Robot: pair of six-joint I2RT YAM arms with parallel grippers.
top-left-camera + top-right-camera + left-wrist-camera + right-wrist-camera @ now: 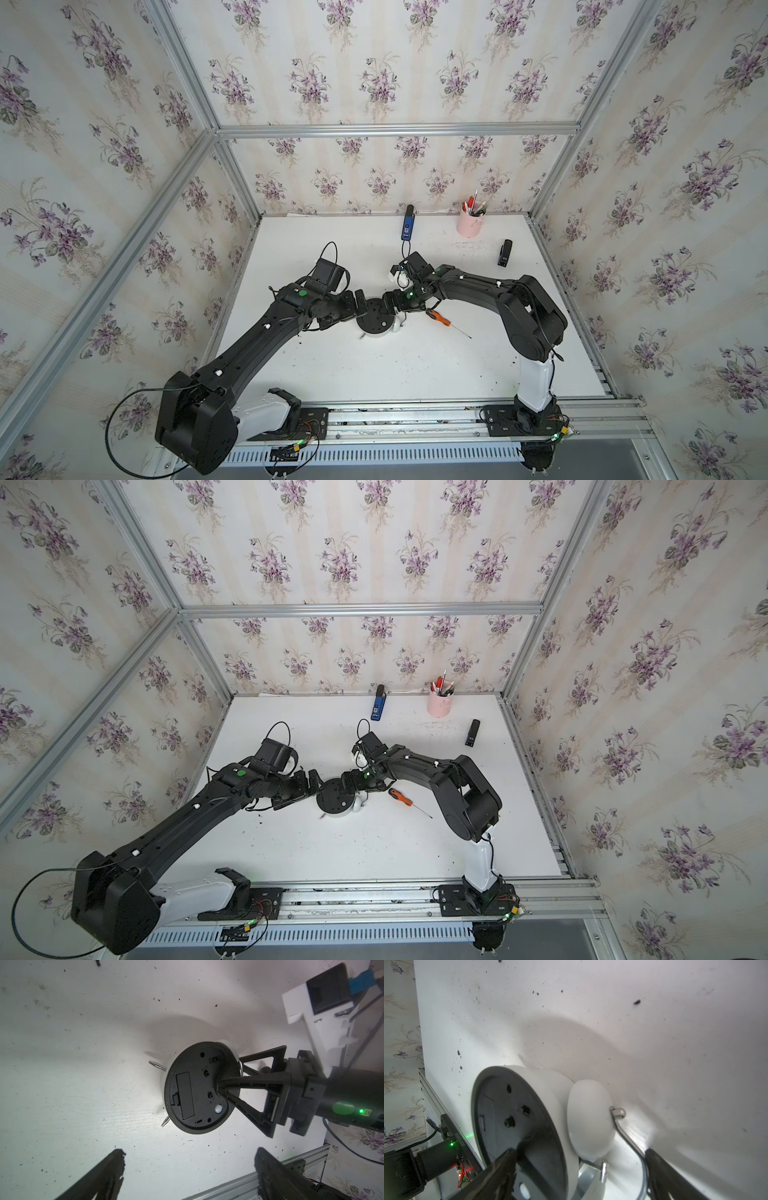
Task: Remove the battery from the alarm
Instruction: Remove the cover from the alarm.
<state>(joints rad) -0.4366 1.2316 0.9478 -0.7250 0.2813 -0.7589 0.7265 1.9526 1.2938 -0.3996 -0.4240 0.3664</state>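
Observation:
The alarm (376, 320) (334, 798) lies dial down on the white table, its black round back panel (197, 1088) facing up. The battery compartment lid (185, 1095) is in place, so the battery is hidden. My right gripper (388, 307) (229, 1073) (580, 1153) is open and straddles the alarm's rim. One of its fingers lies over the back panel, the other is down by the wire handle (625, 1136), and a white bell (589, 1118) sits between them. My left gripper (355, 305) (190, 1152) is open just left of the alarm, holding nothing.
An orange-and-black screwdriver (440, 318) lies just right of the alarm, under the right arm. At the back stand a pink cup of pens (470, 222), a blue device (408, 226) and a black stapler-like block (504, 252). An aluminium rail (415, 409) runs along the front edge.

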